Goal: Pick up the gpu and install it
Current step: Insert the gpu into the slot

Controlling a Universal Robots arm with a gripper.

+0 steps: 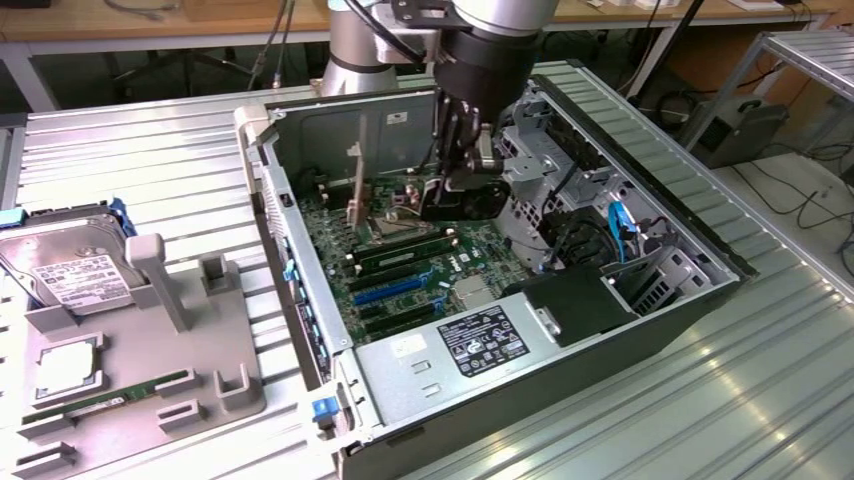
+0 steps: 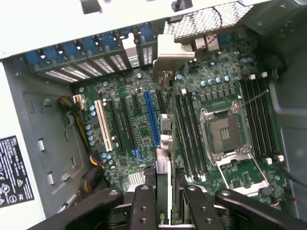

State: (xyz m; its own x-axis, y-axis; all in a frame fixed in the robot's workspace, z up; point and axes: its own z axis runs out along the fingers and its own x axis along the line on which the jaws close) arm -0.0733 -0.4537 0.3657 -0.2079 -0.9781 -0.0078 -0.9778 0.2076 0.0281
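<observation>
My jaws [image 2: 165, 194] are partly closed on the gpu [image 2: 164, 136], one finger [image 2: 144, 206] on each face of the card, gripping it at the end nearest the wrist. In the exterior view the gripper [image 1: 467, 195] is sunk inside the open computer case [image 1: 287, 230], which lies on its side on the ribbed metal bench [image 1: 694, 400].

Seen from the wrist, the gpu stands on edge over the motherboard [image 2: 120, 91], so I look straight down its thin top edge. Its long axis runs away from the jaws, parallel to the blue slot [image 2: 152, 120]. The silver bracket [image 2: 172, 55] points at the case wall with the slot covers [image 2: 86, 69]. The card sits just beside the blue slot, between it and the black memory slots [image 2: 187, 129]. I cannot tell whether its lower edge touches any slot.

On the exterior view's left, a hard drive [image 1: 74, 265] rests on a grey holder [image 1: 147, 370], well apart from the case
</observation>
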